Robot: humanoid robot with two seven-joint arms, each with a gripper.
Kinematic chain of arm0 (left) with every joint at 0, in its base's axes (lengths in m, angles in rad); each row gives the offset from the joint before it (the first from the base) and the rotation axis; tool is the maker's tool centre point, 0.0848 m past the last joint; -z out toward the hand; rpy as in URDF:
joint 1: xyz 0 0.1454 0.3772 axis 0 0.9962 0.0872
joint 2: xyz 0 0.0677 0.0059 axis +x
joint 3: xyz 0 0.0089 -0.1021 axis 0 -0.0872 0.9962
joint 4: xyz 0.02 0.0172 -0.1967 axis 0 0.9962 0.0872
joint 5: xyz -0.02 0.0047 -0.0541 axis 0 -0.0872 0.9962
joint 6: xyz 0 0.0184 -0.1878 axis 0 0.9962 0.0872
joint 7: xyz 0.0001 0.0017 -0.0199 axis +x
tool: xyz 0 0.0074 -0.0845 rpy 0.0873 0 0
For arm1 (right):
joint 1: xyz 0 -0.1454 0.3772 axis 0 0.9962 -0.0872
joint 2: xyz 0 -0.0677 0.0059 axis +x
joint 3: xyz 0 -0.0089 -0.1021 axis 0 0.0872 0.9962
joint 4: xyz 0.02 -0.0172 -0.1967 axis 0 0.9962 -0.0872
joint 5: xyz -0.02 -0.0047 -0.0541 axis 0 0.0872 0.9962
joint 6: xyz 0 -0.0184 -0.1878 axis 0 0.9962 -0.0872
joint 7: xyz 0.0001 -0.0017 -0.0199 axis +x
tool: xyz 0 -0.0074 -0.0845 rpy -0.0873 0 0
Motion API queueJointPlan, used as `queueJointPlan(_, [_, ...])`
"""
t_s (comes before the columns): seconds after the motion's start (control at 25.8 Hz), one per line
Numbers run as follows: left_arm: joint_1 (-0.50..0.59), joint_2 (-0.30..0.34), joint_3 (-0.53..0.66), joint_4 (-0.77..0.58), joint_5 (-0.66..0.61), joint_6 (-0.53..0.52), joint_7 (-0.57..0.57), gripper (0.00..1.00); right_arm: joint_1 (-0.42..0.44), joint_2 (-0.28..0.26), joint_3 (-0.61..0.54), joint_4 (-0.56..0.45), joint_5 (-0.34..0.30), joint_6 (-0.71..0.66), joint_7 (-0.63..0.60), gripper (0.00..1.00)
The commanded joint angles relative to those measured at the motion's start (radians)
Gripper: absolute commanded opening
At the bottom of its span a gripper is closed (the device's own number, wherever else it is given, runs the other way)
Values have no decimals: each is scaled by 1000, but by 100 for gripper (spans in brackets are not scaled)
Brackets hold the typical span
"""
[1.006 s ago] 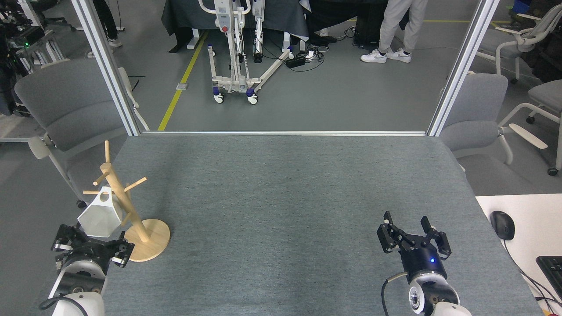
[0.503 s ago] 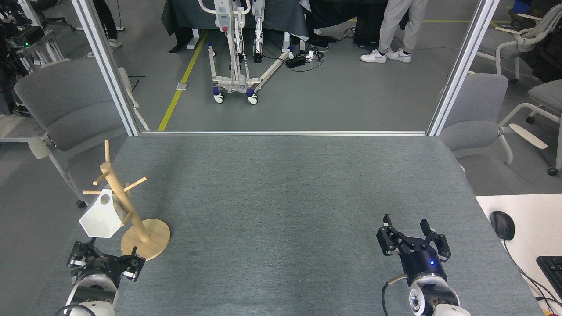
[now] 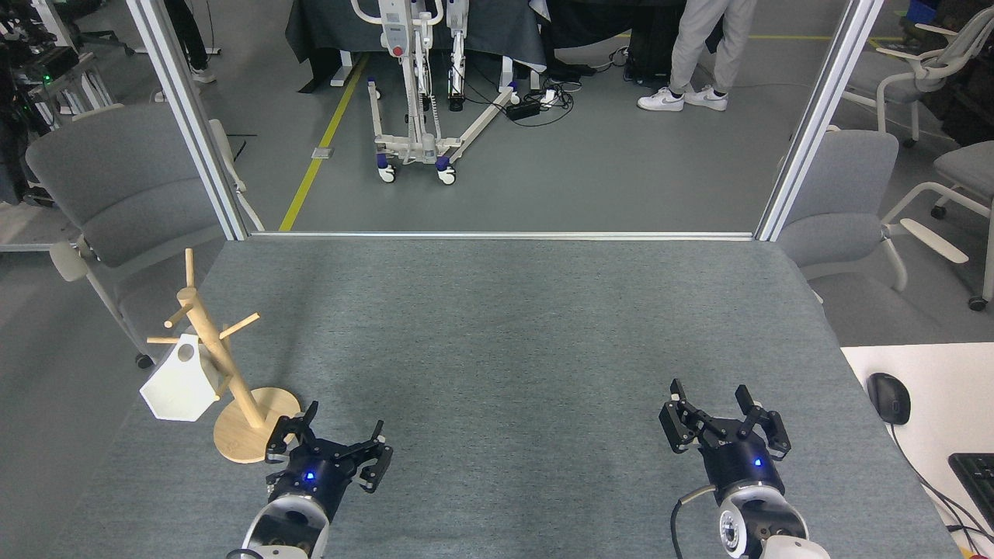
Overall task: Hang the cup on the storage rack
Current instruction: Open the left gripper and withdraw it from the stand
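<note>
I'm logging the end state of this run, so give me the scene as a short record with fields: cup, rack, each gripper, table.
cup: white cup hanging by its handle on a low peg, free of both grippers
rack: wooden storage rack upright on its round base, near left of the table
left gripper: left gripper open, empty, right of the rack base
right gripper: right gripper open, empty
table: grey table

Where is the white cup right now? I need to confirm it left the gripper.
In the head view the cup hangs on a peg of the storage rack at the table's left edge, clear of the open left gripper.
</note>
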Motion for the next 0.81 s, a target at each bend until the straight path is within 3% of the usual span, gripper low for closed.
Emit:
queueJointPlan(0.0, [-27, -5, -166, 5, 124, 89, 7, 98, -3, -11, 0, -2, -5, 0, -5, 99])
queueJointPlan(0.27, [-127, -8, -406, 15, 204, 312, 7, 98, -80, 7, -6, -13, -2, 7, -5, 99])
queueJointPlan(0.46, [-84, -3, -401, -80, 291, 329, 9, 99, -97, 15, -7, -19, 18, 11, -4, 99])
queueJointPlan(0.77, [-41, -3, -324, -115, 294, 329, 6, 99, -11, 33, -12, -93, 50, 2, -7, 99])
